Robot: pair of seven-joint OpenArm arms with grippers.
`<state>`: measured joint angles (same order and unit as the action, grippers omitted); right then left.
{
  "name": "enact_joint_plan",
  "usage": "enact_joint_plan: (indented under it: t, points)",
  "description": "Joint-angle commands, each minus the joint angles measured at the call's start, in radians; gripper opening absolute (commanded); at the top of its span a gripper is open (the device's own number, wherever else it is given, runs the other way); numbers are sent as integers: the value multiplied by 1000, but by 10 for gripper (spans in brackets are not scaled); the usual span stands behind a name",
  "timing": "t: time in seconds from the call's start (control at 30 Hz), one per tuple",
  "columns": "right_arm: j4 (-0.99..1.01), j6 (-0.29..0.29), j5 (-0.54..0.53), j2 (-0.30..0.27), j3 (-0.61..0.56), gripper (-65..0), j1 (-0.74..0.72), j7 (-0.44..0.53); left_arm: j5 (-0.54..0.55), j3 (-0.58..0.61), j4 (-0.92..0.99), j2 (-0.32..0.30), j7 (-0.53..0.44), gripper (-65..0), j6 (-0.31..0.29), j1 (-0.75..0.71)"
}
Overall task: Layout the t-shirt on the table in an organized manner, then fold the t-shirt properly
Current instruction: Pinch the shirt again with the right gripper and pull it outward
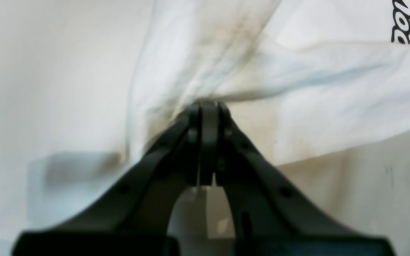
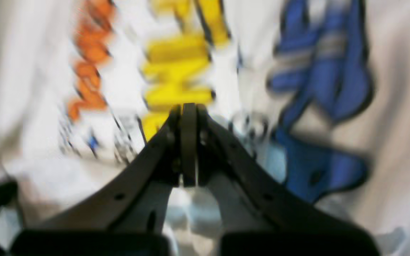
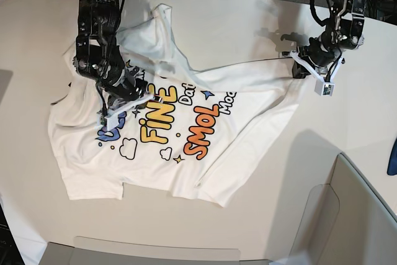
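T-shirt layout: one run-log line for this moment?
phase: layout | t-shirt: print up, rumpled on table | left gripper: shut on shirt edge | right gripper: shut over print

The t-shirt front reads "FiNE" in yellow and "SMOL" in orange (smaller dark lettering beside them is unclear).

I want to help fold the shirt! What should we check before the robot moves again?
1. Left gripper pinching the t-shirt edge: ok, jaws shut on cloth.
2. Right gripper holding cloth: cannot tell, jaws shut over the print, view blurred.
3. Print facing up: ok.
4. Shirt lying flat: not ok, bunched and creased.
5. Shirt fully on the table: ok.
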<state>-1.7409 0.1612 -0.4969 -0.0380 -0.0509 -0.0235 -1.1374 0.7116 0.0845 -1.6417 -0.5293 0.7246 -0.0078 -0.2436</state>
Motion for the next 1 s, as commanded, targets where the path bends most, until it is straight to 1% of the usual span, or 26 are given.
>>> enact_joint_plan:
  t: [0.0,0.07,0.13,0.2,0.23,0.27,0.33,0.43,0.73,0.83,0.9,0.97]
  points:
    - [-31,-13,-23,7,-22,-650,-11,-11,-5,-7,4,-12,5,-650,6,2]
    - [-83,-13,-24,-4,-48,-650,30,-56,-5,-7,22,-12,5,-650,6,17]
    - [-152,-13,-24,-40,-74,-650,72,-88,-5,-5,45,-2,5,-650,6,33]
    - [-199,-13,-24,-70,-93,-650,116,-99,-5,-5,62,15,5,-650,6,43]
    - [-213,-13,-24,-99,-97,-650,141,-99,-5,-5,71,18,8,-650,6,49]
    - [-225,-13,-24,-141,-102,-650,170,-99,-5,-5,79,19,8,-650,6,51]
    - [-244,-15,-39,-190,-103,-650,218,-109,-5,-5,94,19,5,-650,6,53]
    - [-259,-15,-115,-248,-97,-650,270,-140,-5,-5,107,19,5,-650,6,59]
    - [-294,-15,-342,-509,-102,-650,412,-154,-5,-4,107,22,11,-650,6,79]
    - [-304,-15,-405,-584,-97,-650,439,-152,-5,-4,107,22,11,-650,6,86]
    - [-305,-15,-443,-621,-99,-650,443,-152,-5,-4,108,22,11,-650,6,100]
    - [-305,-15,-461,-638,-97,-650,439,-152,-5,-4,117,22,11,-650,6,103]
